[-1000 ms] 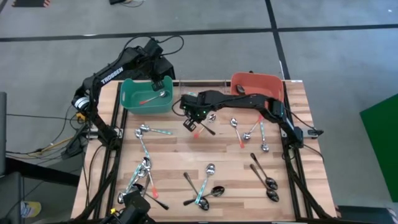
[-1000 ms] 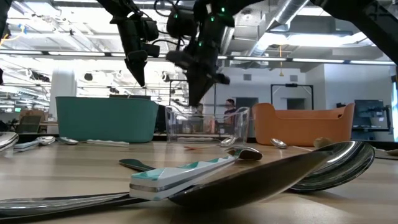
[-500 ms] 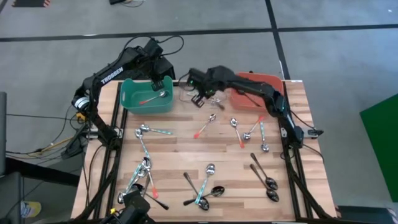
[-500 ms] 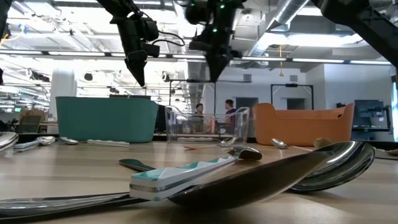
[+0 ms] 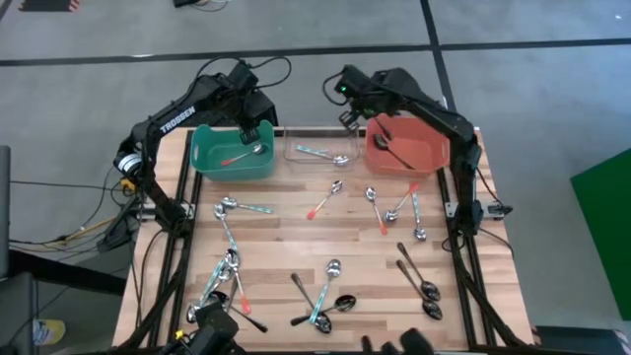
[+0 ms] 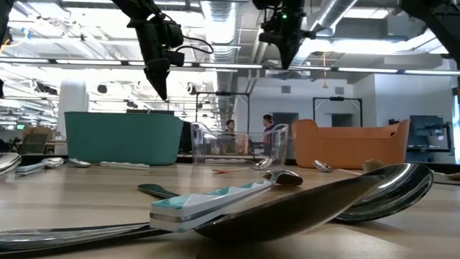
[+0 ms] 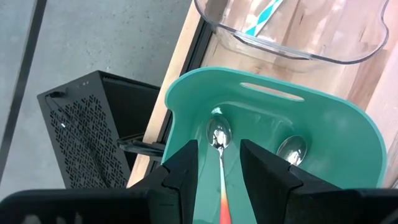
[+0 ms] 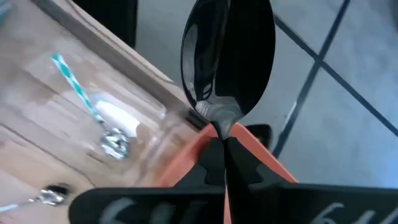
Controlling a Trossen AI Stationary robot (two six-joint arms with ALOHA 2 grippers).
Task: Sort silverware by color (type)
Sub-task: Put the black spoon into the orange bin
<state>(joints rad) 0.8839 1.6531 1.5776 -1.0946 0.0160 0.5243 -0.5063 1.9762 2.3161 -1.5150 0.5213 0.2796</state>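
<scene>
Dark spoon (image 8: 227, 59) clamped in right gripper (image 5: 352, 115), upper centre of high view, at back left corner of orange bin (image 5: 434, 158). You carry it over bin middle, lower, then let go. Left gripper (image 5: 246, 131), part-spread and empty, hangs over teal bin (image 5: 207, 163).

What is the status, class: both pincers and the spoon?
Right pincer shut on dark-handled metal spoon, above orange plastic bin. Left pincer open over teal plastic bin. Nothing blocking.

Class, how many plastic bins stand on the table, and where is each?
3: the teal bin at the back left, the clear bin in the middle, the orange bin at the back right. None appears hidden.
</scene>
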